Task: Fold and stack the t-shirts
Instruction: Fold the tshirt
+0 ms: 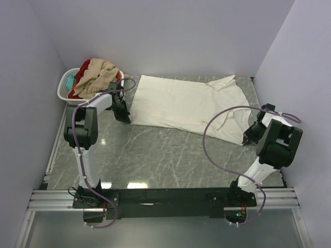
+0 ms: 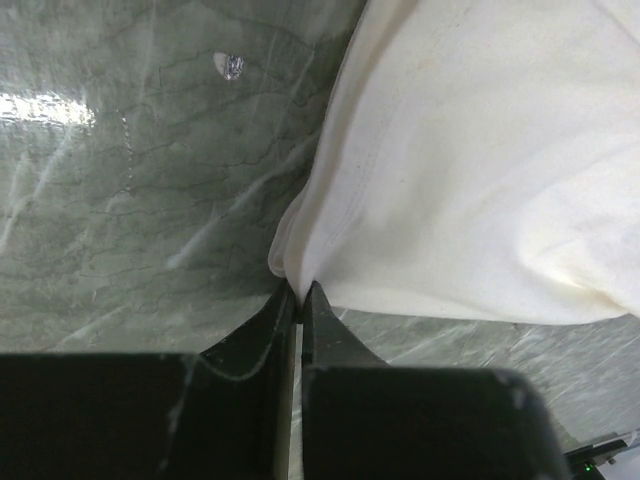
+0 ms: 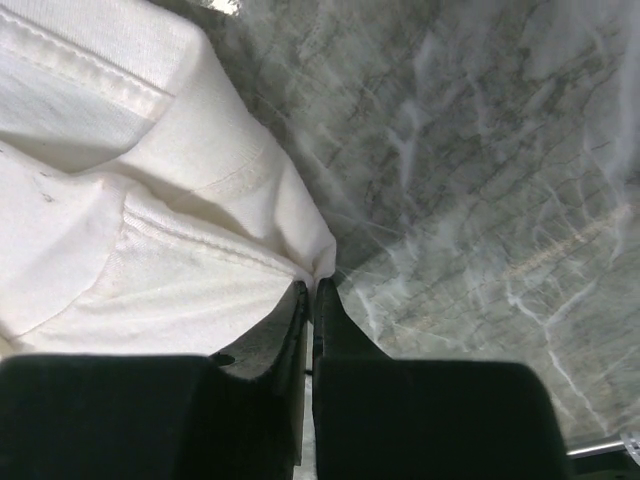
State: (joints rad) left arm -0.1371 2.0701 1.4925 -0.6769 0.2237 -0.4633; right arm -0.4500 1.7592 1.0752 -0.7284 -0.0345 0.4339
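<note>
A large cream-white t-shirt [image 1: 181, 106] lies spread across the back of the marble table, one sleeve folded over at its right end. My left gripper [image 1: 123, 114] is shut on the shirt's near left corner [image 2: 295, 270], and the cloth bunches between its fingertips [image 2: 300, 291]. At the shirt's near right edge [image 3: 300, 255], my right gripper [image 1: 248, 137] is shut on a pinch of hem [image 3: 312, 284]. Tan, red and teal t-shirts [image 1: 95, 77] are heaped in the basket at the back left.
The white slotted laundry basket [image 1: 64, 90] stands in the back left corner against the wall. Grey marble tabletop [image 1: 170, 155] lies between the shirt and the arm bases. Purple walls close in both sides and the back.
</note>
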